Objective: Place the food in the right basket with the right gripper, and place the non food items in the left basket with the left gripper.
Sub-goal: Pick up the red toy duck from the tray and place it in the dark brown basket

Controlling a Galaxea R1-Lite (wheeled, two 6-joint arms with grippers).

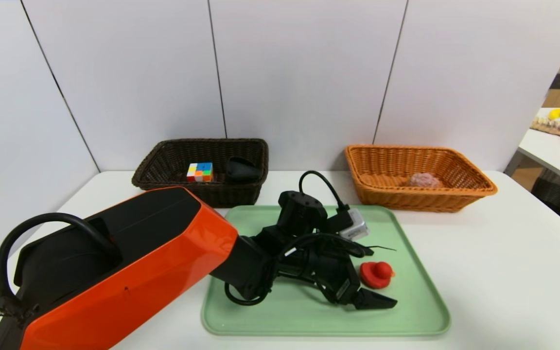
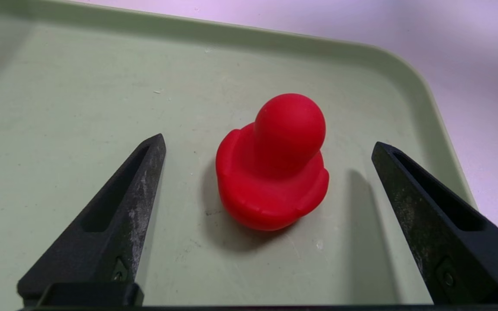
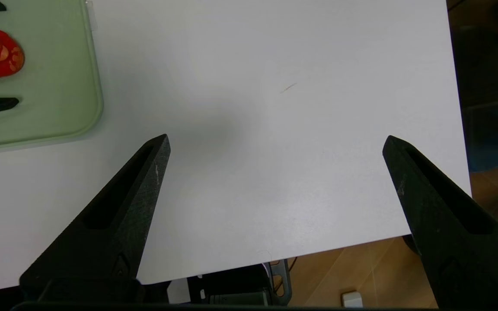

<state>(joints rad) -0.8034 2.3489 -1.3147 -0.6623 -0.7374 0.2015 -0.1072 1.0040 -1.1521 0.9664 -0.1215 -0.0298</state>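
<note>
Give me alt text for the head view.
The left gripper, open, reaches over a green tray around a red rubber duck. Behind, a dark basket holds a puzzle cube and black case; an orange basket holds a bun.

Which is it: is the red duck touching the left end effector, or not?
Apart. The left wrist view shows green tray between the red duck and both fingers of the left end effector.
</note>
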